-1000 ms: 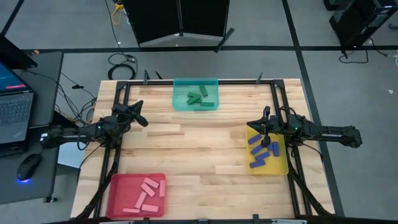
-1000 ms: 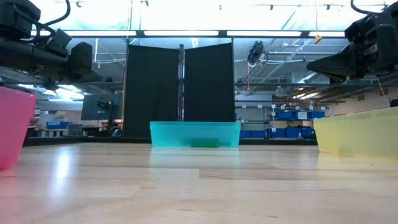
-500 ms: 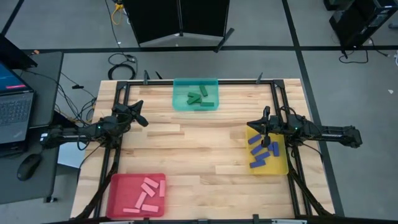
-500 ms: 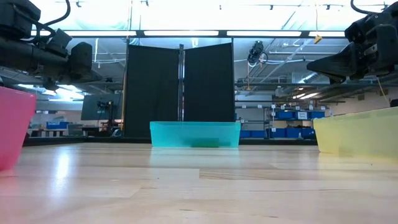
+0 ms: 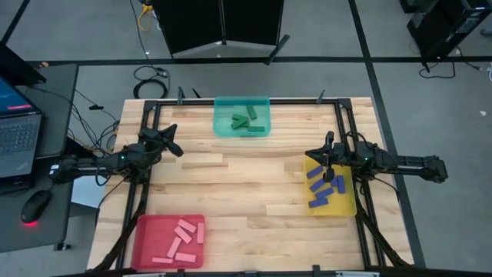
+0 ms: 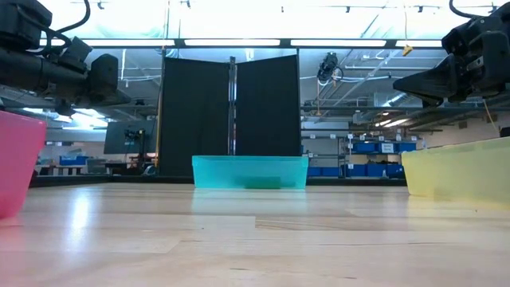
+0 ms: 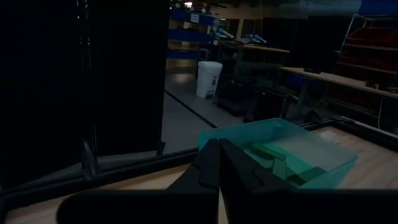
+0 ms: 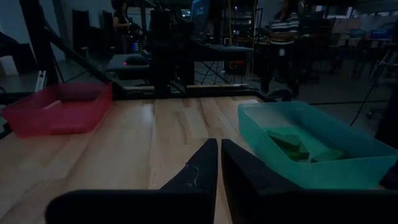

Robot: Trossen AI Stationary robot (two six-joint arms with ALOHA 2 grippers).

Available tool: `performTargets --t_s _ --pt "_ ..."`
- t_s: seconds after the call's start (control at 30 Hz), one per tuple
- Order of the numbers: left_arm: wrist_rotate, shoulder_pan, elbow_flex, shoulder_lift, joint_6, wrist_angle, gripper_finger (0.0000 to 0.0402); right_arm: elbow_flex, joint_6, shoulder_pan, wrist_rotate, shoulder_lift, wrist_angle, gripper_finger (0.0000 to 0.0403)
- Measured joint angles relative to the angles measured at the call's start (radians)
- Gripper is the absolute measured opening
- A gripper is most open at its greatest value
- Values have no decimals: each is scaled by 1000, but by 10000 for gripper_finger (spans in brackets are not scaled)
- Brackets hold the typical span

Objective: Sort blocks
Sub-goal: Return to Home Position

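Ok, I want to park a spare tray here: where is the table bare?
The middle of the wooden table is bare, between teal tray, yellow tray and red tray. Inside them blocks crowd; left gripper and right gripper hang at the sides.

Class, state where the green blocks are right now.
In the high view, the green blocks lie inside the teal tray at the far edge of the table, midway across.

left arm (image 5: 100, 163) and right arm (image 5: 400, 163) raised level, pointing inward, left fingers (image 7: 208, 172) drawn together, right fingers (image 8: 199, 172) likewise
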Motion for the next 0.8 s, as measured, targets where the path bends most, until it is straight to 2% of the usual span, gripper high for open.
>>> performTargets --t_s 0.8 --pt "0 0 0 0 0 0 8 0 0 0 0 0 0 32"
